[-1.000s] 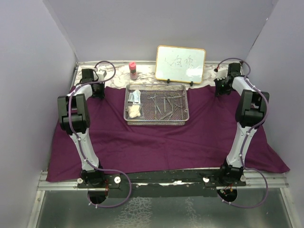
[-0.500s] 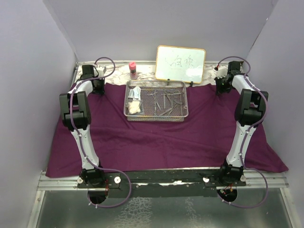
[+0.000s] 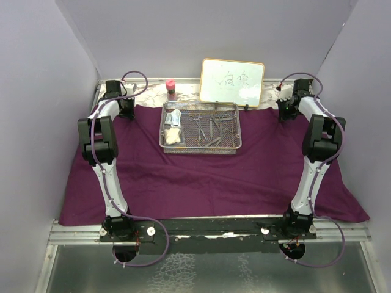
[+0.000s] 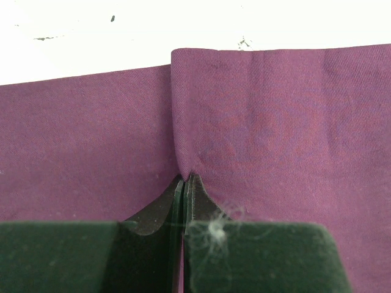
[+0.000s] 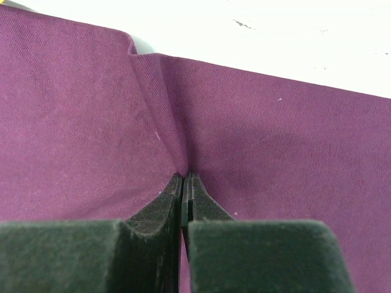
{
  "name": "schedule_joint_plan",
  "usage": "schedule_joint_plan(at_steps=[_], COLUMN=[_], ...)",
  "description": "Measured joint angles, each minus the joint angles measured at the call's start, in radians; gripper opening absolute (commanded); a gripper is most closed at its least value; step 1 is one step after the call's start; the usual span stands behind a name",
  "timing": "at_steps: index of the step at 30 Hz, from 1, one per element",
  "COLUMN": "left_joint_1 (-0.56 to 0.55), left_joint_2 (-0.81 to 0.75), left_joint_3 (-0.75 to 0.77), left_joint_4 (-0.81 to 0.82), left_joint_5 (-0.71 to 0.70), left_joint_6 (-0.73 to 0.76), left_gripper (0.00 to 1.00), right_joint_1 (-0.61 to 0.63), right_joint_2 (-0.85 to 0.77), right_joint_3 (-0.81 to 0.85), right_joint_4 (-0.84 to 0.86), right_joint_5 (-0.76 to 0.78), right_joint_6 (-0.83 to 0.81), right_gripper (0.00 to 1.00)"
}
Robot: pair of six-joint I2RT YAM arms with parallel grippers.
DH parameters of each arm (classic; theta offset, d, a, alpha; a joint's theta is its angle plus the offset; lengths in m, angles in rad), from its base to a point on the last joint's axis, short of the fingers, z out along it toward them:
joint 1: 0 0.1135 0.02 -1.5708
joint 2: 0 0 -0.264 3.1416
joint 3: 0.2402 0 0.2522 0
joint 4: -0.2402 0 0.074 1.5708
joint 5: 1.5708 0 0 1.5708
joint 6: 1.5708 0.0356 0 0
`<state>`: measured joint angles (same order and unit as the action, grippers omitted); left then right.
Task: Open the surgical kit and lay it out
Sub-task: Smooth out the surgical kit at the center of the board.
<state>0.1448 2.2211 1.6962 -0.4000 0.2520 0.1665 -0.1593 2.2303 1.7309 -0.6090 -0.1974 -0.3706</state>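
Note:
The dark purple cloth wrap (image 3: 201,177) lies spread over the table. The silver wire-mesh tray (image 3: 200,148) sits on it at the back middle and holds steel forceps and clamps (image 3: 212,128), gauze (image 3: 173,135) and small white packets (image 3: 174,119). My left gripper (image 3: 126,112) is at the cloth's far left corner, shut on a pinched fold of the cloth (image 4: 201,122). My right gripper (image 3: 283,113) is at the far right corner, shut on a fold of the cloth (image 5: 183,122). Both folds run up from the closed fingertips.
A framed whiteboard (image 3: 232,82) stands behind the tray at the back wall. A small pink-capped bottle (image 3: 170,89) stands to its left. Lavender walls close in the back and both sides. The cloth's front edge hangs near the arm bases.
My left gripper has moved slightly toward the back wall, pulling the cloth's far edge with it. The tray has slid back with the cloth, closer to the whiteboard.

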Motion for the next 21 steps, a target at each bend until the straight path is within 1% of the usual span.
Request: schedule_joint_plan(at_steps=[12,21], left_joint_1=[0.000,0.002], left_joint_2=[0.006,-0.005], left_joint_3=[0.006,-0.020], left_joint_4=[-0.008,0.025], left_joint_5=[0.001,0.002], left_joint_6=[0.000,-0.018], left_gripper=[0.00,0.00], right_joint_1=[-0.001,-0.003], right_joint_2=[-0.008,0.024], right_joint_3=[-0.013,0.048], right_joint_4=[0.015,-0.042], right_joint_5=[0.001,0.003], right_joint_6=[0.000,0.001], right_gripper=[0.01,0.01])
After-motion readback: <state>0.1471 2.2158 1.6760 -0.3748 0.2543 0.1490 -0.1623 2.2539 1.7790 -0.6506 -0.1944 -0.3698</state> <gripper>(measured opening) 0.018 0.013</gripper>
